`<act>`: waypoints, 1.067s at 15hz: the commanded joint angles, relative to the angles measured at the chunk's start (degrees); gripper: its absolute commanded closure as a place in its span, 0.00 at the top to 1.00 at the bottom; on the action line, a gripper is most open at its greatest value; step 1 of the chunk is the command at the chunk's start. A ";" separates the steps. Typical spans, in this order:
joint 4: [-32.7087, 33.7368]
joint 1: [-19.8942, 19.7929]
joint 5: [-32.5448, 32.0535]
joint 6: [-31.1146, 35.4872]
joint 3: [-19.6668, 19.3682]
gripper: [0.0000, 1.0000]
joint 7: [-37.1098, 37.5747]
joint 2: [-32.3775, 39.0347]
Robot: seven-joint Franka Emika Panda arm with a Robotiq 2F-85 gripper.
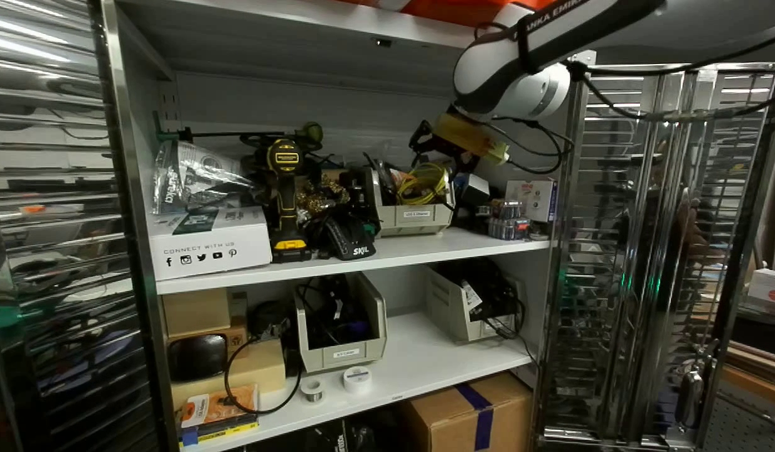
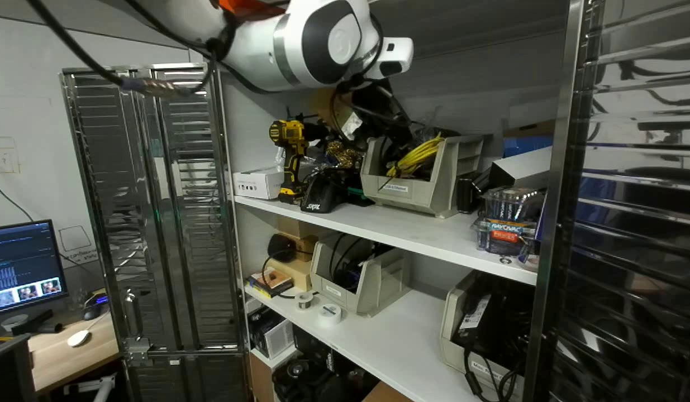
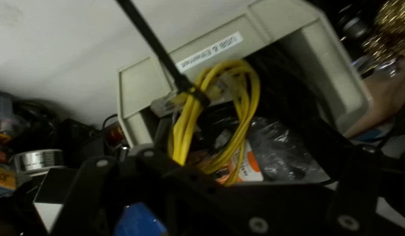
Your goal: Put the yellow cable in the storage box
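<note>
The yellow cable (image 3: pixel 245 111) lies loosely coiled in the storage box, a grey bin (image 3: pixel 140 85) with a "USB & Ethernet" label. One end of the coil reaches the front wall, where a black strap (image 3: pixel 150 39) crosses it in the wrist view. Both exterior views show yellow loops (image 1: pixel 422 184) standing above the bin's front rim (image 2: pixel 400 190). My gripper (image 3: pixel 222 108) is over the bin with its jaws wide apart. The coil shows between the dark fingers, not pinched. Part of the coil is hidden behind the gripper's body, and the fingertips are hard to make out against the dark contents.
Inside the bin are black cords, a clear plastic bag (image 3: pixel 281 154) and an orange-white packet (image 3: pixel 251 167). A yellow drill (image 1: pixel 287 188) and gold tinsel (image 1: pixel 324 194) stand to one side, battery packs (image 2: pixel 507 223) to another. The upper shelf (image 1: pixel 393 47) hangs close above the arm.
</note>
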 commanded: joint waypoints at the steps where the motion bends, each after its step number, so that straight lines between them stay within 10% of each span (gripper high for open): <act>1: -14.10 0.07 9.41 -1.45 2.22 1.00 -14.75 -12.47; 6: -28.62 1.70 16.34 -14.92 0.67 1.00 -30.38 -26.75; 12: -35.44 -0.33 3.47 -40.93 -2.77 1.00 -35.36 -39.89; 16: -34.72 -0.16 2.16 -43.70 -4.50 1.00 -35.81 -40.43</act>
